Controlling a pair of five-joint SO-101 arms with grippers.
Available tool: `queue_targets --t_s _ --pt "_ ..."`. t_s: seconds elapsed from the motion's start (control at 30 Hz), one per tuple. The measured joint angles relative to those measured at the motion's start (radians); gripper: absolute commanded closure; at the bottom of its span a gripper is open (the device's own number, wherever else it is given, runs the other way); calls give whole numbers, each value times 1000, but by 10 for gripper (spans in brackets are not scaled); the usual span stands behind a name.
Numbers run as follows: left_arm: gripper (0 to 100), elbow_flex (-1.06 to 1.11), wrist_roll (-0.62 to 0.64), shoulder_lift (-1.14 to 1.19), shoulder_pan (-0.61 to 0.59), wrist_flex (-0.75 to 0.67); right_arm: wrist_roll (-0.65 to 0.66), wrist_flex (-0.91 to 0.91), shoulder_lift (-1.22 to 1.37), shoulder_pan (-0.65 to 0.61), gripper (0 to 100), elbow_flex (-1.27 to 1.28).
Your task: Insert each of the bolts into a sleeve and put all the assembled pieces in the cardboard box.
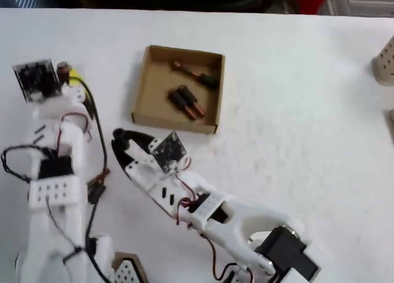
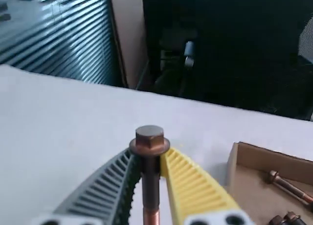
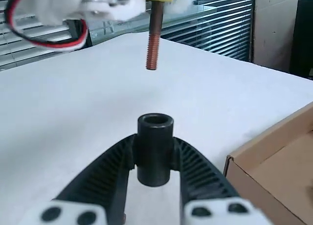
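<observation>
White worktop (image 1: 295,98): left claw (image 2: 149,161) clamps a copper bolt (image 2: 149,139). Right claw (image 3: 154,149) grips a black sleeve (image 3: 155,129), the cardboard box (image 3: 283,176) just beside it.

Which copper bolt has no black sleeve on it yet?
The bolt gripped upright in the left pincer; those lying in the cardboard box wear sleeves.

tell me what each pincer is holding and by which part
Left pincer: copper bolt, clamped on the shank just below the head. Right pincer: black sleeve, clamped around its middle.
</observation>
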Motion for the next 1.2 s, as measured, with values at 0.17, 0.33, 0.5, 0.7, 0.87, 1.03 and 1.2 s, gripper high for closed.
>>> queue_targets --t_s 0.17,0.33,0.5,0.7,0.87,1.03,1.2 --pt "980 123 2 -215 78 -8 0 0 3 -2 982 0" --pt "980 126 31 -319 150 126 0 0 3 -2 982 0" --pt "980 80 71 -331 176 279 0 0 3 -2 982 0" --pt "980 61 74 -334 227 338 0 0 3 -2 982 0" --pt "980 61 77 -341 245 338 0 0 3 -2 982 0" --pt "980 55 75 -351 244 368 0 0 5 -2 982 0" --pt "980 55 75 -434 245 430 0 9 5 -2 982 0"
